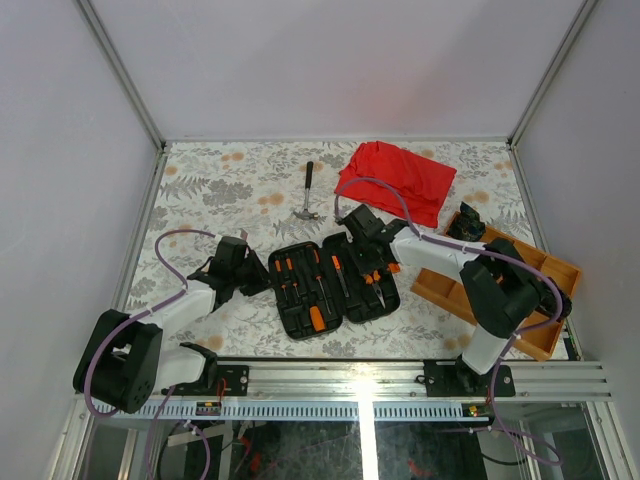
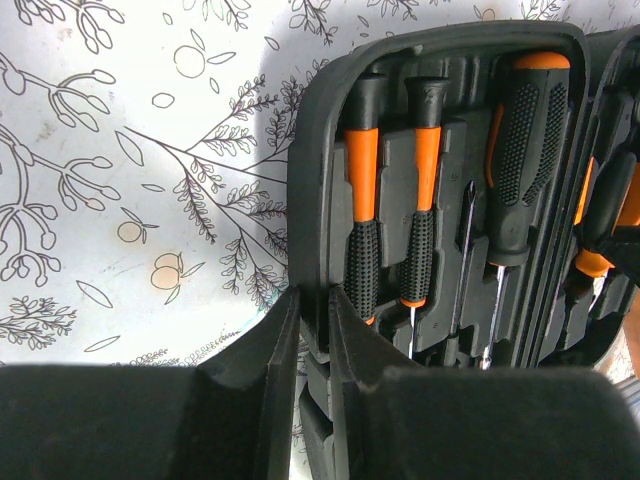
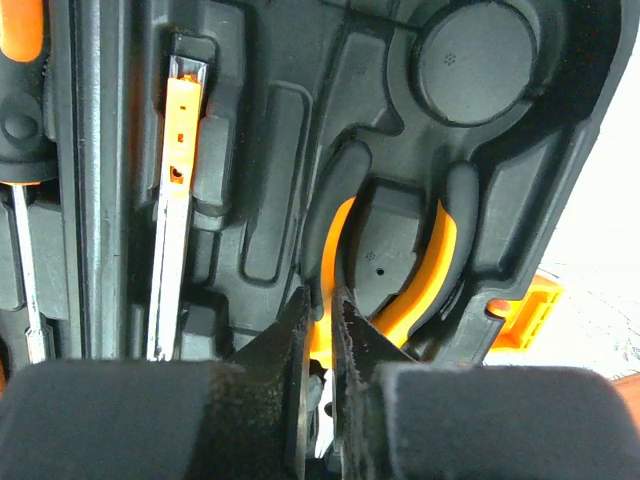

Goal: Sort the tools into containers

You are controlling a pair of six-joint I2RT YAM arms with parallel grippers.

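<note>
The black tool case (image 1: 335,300) lies open at the table's middle, with orange-and-black screwdrivers (image 2: 362,200) seated in its left half. My left gripper (image 1: 262,282) is at the case's left side; in the left wrist view its jaws (image 2: 313,298) are shut on the case's rim (image 2: 325,130). My right gripper (image 1: 372,262) is over the right half of the case. In the right wrist view its jaws (image 3: 322,300) are shut and empty by one orange handle of the pliers (image 3: 430,270), which lie in their moulded slot. A hammer (image 1: 308,195) lies loose behind the case.
A red cloth (image 1: 395,178) lies at the back right. An orange compartment tray (image 1: 520,300) stands at the right edge, with a dark object (image 1: 467,222) at its far end. An orange-and-silver tool (image 3: 175,200) sits in a slot left of the pliers.
</note>
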